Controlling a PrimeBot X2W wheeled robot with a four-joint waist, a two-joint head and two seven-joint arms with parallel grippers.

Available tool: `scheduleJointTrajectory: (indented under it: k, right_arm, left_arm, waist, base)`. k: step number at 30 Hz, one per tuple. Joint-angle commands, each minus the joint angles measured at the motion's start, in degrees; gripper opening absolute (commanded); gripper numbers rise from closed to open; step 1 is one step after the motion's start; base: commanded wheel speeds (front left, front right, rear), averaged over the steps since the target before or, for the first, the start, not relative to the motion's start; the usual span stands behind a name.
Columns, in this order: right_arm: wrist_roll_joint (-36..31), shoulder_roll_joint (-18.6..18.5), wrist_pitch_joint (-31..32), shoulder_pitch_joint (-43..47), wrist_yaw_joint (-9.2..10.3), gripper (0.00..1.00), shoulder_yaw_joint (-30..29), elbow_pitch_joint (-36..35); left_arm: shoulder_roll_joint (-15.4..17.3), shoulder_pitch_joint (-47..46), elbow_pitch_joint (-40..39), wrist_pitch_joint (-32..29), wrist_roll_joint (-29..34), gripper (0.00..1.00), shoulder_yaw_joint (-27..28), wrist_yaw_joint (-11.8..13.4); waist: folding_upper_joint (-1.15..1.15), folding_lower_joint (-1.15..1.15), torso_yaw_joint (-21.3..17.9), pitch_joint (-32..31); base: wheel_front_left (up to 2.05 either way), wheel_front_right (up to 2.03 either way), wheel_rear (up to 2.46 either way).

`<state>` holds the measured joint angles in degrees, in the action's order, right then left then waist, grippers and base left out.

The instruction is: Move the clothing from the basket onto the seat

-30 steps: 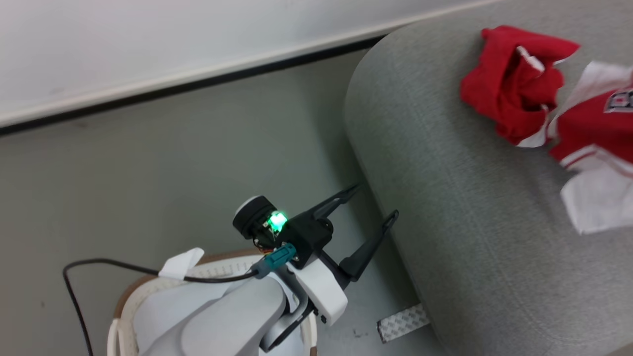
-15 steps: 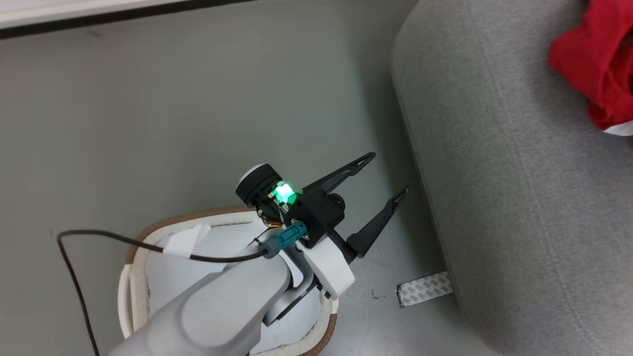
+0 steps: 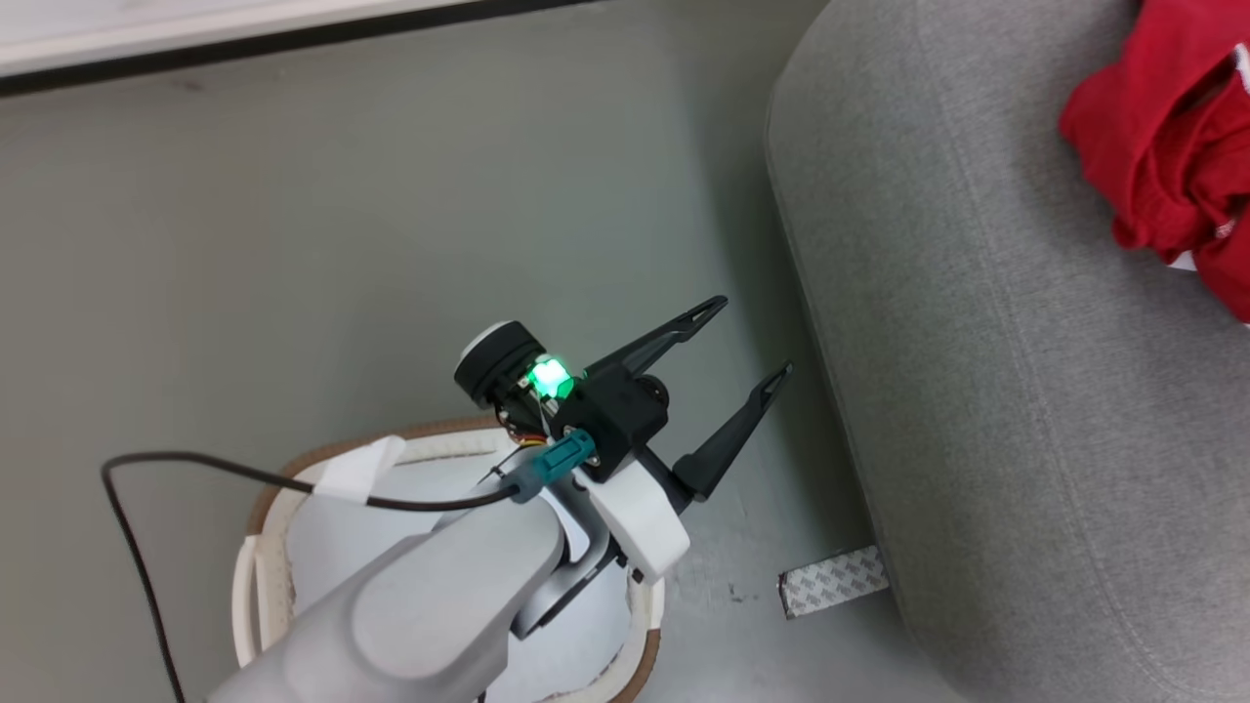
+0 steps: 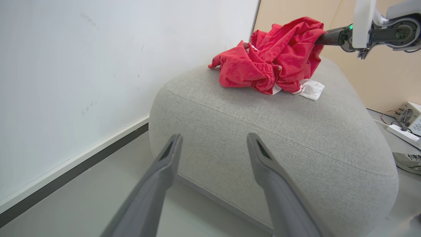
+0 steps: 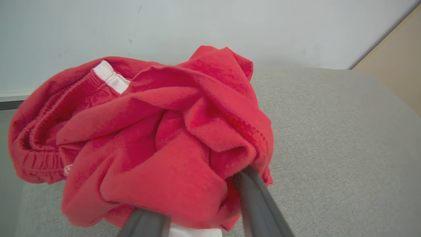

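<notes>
The red clothing [image 4: 273,65] lies bunched on the far part of the grey seat [image 4: 279,131], with a white patch at its edge. One fold is pulled up to my right gripper [image 4: 324,36]. In the right wrist view the clothing [image 5: 158,138] wraps that gripper [image 5: 200,197], which is opening, fingertips buried. My left gripper [image 3: 749,338] is open with nothing between its fingers, hanging over the floor beside the seat [image 3: 977,391]. The cream basket [image 3: 283,498] with its brown rim sits under the left forearm, its inside mostly hidden. The clothing [image 3: 1162,166] reaches the head view's top right.
A white wall with a dark baseboard [image 3: 293,39] runs behind the grey floor. A strip of patterned tape [image 3: 835,581] lies on the floor by the seat's base. A power strip [image 4: 403,133] and a small box sit on the floor past the seat.
The head camera has dropped and turned, so basket and seat shifted in view. The left gripper stays open in about the same pose. The red clothing looks more gathered.
</notes>
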<state>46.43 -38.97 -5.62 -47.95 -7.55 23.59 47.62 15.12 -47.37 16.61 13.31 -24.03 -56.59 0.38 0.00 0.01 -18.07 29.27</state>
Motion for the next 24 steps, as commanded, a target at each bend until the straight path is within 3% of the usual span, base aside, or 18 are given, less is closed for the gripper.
scheduleJointTrajectory:
  k: [1, 10, 16, 20, 24]
  right_arm:
    - [0.41, -1.06, -0.47, -0.62, 0.13, 1.00, 1.57, -0.46]
    - [-0.41, -6.71, -2.11, -2.21, 0.13, 1.00, 8.86, -3.39]
    - [-0.91, -9.77, -1.33, -3.62, 0.13, 1.00, 12.30, -9.58]
    - [0.15, -10.08, -1.10, -3.77, 0.13, 1.00, 13.13, -15.45]
    - [2.78, -7.99, -1.84, -1.14, 0.13, 1.00, 12.66, -20.82]
  left_arm:
    - [0.24, 1.01, 0.39, 0.60, -0.70, 1.00, 0.00, 0.09]
    - [-0.52, 6.15, 1.32, 1.66, -3.43, 1.00, 1.87, 0.72]
    - [-1.04, 10.70, 0.18, 1.84, -4.43, 1.00, 5.03, 1.55]
    - [-0.81, 14.04, -1.40, 1.86, -4.26, 1.00, 8.40, 2.34]
    - [-0.44, 17.51, -2.93, 1.84, -4.16, 1.00, 12.80, 3.64]
  waist:
    - [0.00, -0.01, -0.59, -1.57]
    - [0.00, -0.01, -0.98, -12.17]
    - [0.00, -0.01, 0.90, -20.16]
    - [0.00, -0.01, 3.19, -24.05]
    - [0.00, -0.01, 5.69, -27.03]
  base:
    - [0.00, 0.00, 0.00]
    - [0.00, 0.00, 0.00]
    - [0.00, 0.00, 0.00]
    - [0.00, 0.00, 0.00]
    - [0.00, 0.00, 0.00]
